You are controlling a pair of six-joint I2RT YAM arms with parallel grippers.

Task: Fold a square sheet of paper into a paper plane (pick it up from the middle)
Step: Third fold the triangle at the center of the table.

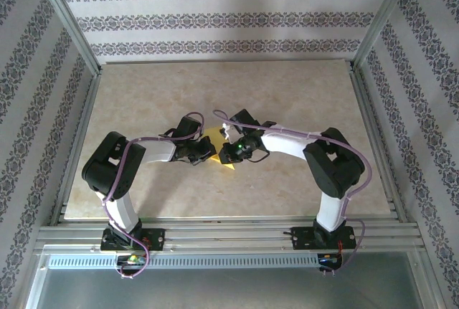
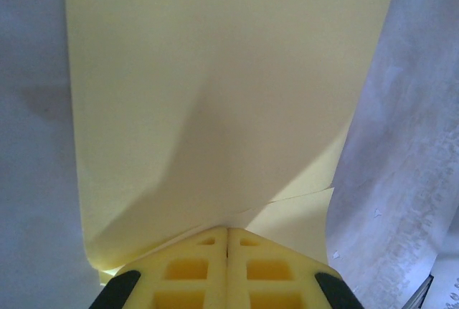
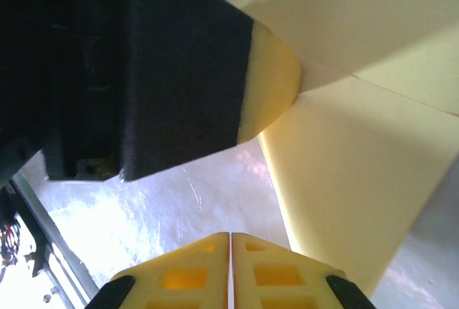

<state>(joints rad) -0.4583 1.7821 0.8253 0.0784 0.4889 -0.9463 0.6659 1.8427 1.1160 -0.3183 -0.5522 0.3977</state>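
Observation:
The square sheet of paper (image 1: 221,159) is yellow, creased and partly folded, and lies at the middle of the table between my two grippers. My left gripper (image 1: 206,150) is shut on it. In the left wrist view the sheet (image 2: 215,94) rises from the closed tips of that gripper (image 2: 228,231), with a folded layer at the lower right. My right gripper (image 1: 232,148) hovers just beside the sheet. In the right wrist view its jaws (image 3: 230,235) are slightly apart over bare table, left of the paper (image 3: 344,173). One of the left gripper's fingers (image 3: 276,72) touches the paper's fold.
The marble-look tabletop (image 1: 301,94) is ringed by aluminium rails (image 1: 229,231) and patterned walls (image 1: 215,18). Both arms bend inward from their bases at the near edge, leaving free room at the back and sides.

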